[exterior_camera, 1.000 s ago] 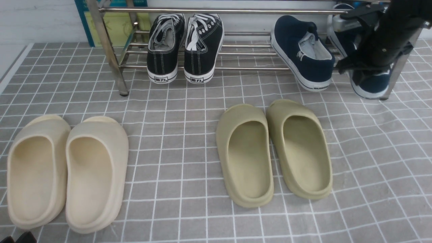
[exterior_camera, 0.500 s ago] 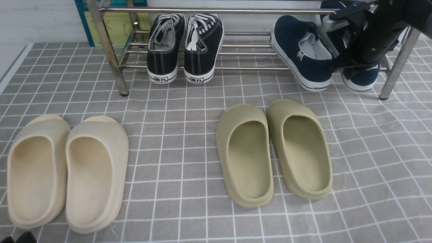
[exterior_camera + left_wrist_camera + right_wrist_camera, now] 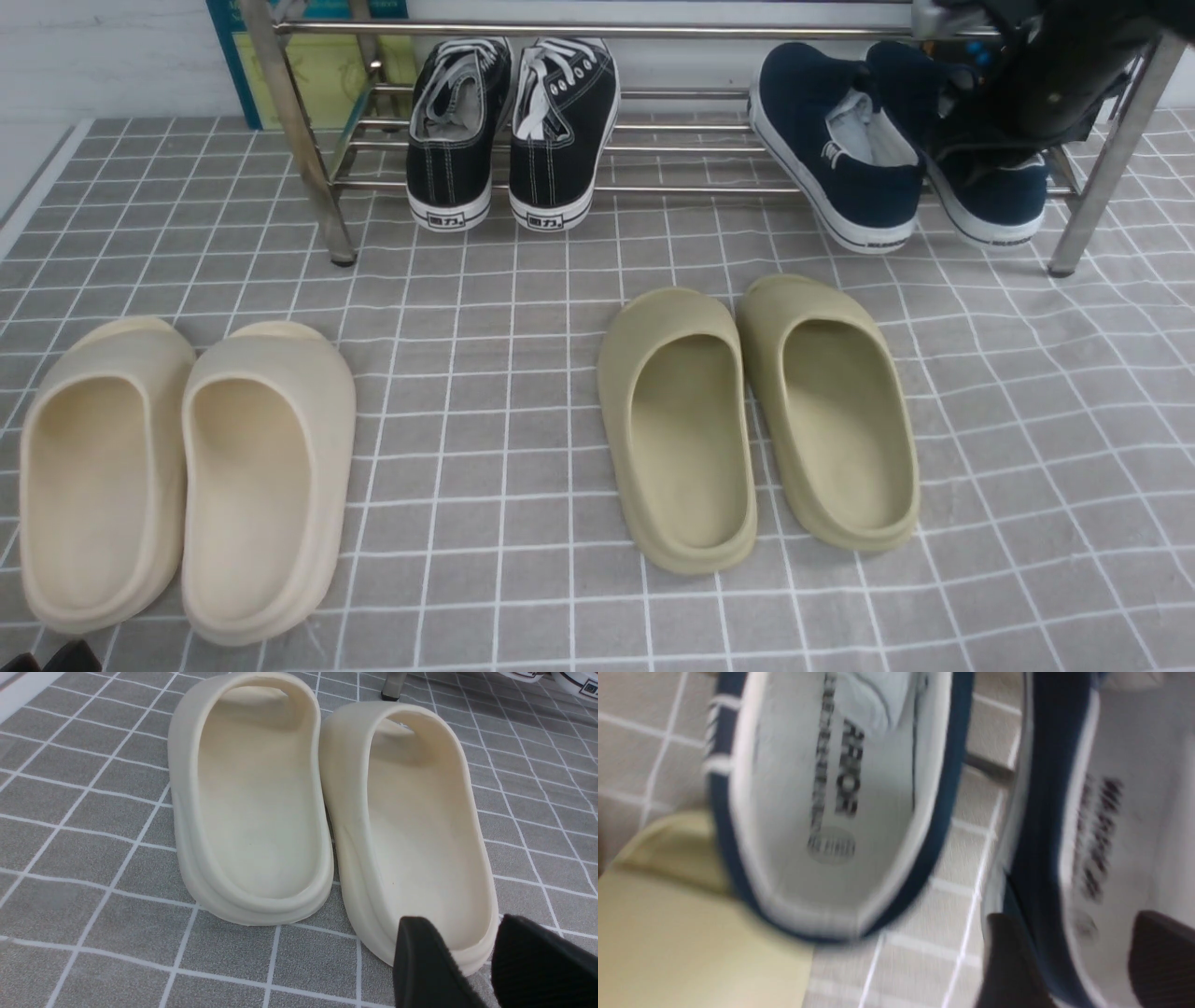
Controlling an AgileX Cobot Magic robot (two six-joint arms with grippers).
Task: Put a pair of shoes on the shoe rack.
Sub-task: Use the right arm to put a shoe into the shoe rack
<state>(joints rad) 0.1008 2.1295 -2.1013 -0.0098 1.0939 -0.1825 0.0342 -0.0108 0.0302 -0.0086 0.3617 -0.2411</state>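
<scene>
Two navy slip-on shoes rest on the steel shoe rack [image 3: 607, 30] at its right end, heels toward me. The first shoe [image 3: 840, 149] leans tilted. The second shoe [image 3: 994, 201] sits beside it, partly hidden by my right arm [image 3: 1046, 84]. In the blurred right wrist view, my right gripper [image 3: 1083, 952] is open, straddling the side wall of the second shoe [image 3: 1045, 812], one finger outside and one inside; the first shoe [image 3: 831, 812] lies alongside. My left gripper [image 3: 460, 952] is open and empty, low by the heel of a cream slide [image 3: 420, 826].
Black lace-up sneakers [image 3: 513, 131] stand on the rack's left half. Olive slides [image 3: 756, 420] lie on the checked cloth in front of the navy shoes, cream slides [image 3: 187, 476] at front left. The rack's right leg [image 3: 1102, 168] stands by my right arm.
My right arm carried the second navy shoe from in front of the rack's right leg up and back onto the shelf beside the first. The arm has since risen. The left arm has not moved.
</scene>
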